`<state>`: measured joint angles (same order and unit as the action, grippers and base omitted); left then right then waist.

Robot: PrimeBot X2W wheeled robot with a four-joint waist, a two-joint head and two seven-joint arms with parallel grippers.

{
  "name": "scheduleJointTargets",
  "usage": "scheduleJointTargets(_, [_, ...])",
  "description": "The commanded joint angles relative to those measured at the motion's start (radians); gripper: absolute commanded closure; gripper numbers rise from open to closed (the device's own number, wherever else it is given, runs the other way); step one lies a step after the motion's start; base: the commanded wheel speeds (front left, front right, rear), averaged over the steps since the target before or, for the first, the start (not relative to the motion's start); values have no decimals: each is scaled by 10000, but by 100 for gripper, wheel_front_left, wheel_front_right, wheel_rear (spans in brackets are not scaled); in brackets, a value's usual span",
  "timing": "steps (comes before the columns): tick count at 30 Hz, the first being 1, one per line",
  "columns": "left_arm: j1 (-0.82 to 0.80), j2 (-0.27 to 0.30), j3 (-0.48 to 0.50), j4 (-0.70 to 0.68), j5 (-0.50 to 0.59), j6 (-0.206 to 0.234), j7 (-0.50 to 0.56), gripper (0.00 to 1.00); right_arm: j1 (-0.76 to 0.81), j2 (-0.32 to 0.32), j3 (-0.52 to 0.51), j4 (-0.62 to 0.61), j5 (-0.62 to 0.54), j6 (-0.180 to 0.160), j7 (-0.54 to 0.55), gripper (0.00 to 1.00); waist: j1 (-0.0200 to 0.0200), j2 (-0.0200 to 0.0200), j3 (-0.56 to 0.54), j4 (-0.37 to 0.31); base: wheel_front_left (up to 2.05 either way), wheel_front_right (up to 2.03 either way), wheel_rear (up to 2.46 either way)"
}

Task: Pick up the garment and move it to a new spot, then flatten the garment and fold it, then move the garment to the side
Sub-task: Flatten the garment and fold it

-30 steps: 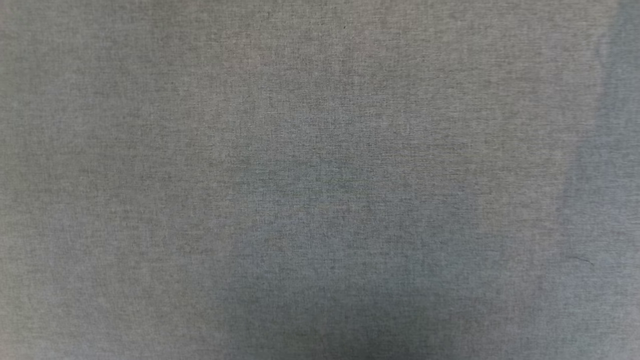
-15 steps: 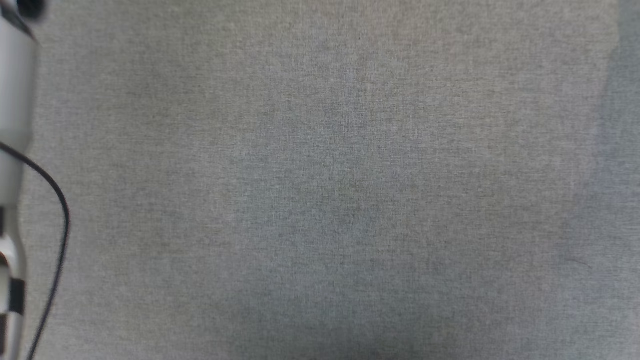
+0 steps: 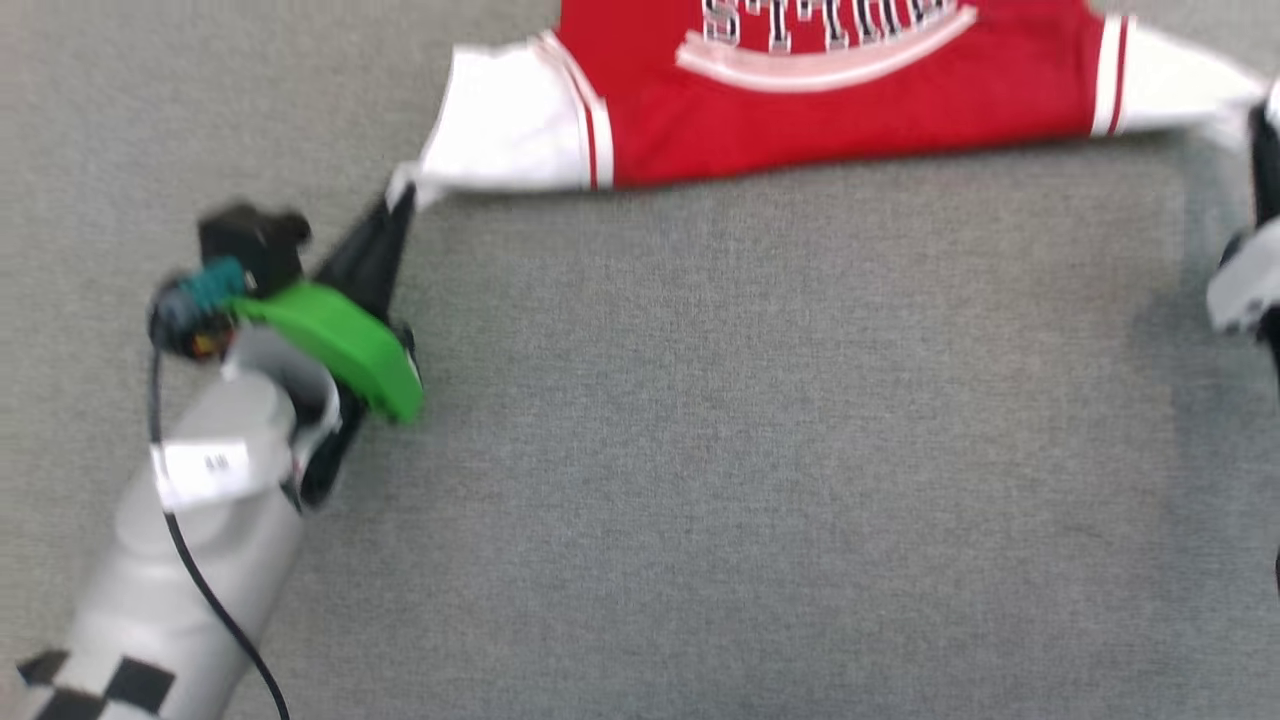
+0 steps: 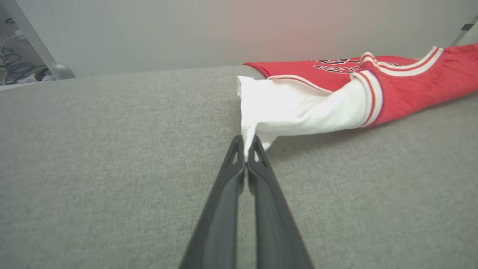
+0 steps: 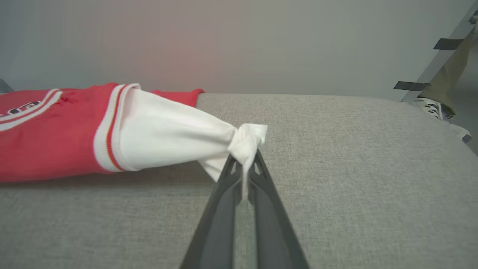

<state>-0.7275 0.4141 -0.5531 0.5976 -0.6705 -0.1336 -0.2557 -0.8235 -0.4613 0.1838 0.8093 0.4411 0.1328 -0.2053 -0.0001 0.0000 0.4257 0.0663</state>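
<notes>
Head view shows the big grey table [image 3: 700, 450] with the garment [image 3: 830, 110] on its far part, stretched wide between both arms. I think it is held tight so it can lie flat and smooth. It is red with white sleeves [image 3: 500, 130], striped trim and letters on the chest. The left gripper [image 4: 245, 149] has its jaws pinching one sleeve tip. The right gripper [image 5: 244, 164] has its jaws pinching the other.
</notes>
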Motion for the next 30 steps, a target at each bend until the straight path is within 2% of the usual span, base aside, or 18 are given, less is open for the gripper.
scheduleJointTargets(1, [445, 63, -149, -1, -190, 29, -35, 100, 565, -201, 85, -213, 243, -21, 27, 100, 1, 0, -1038, 96, 0, 0, 0])
scheduleJointTargets(7, [1727, 139, -582, 123, -700, 29, -9, 100, 2407, -510, 215, -828, 688, -21, 66, 100, 1, 0, -1744, 153, 0, 0, 0])
scheduleJointTargets(19, [3262, 229, -724, 226, -1291, 54, 27, 100, 4899, -550, -72, -1730, 1180, -21, 398, 100, 1, 0, -3055, 168, 0, 0, 0])
scheduleJointTargets(30, [5238, 889, -885, -926, -1715, 399, 551, 100, 7644, -707, -507, -3428, 1648, -21, 1322, 100, 1, 0, -4005, 65, 0, 0, 0])
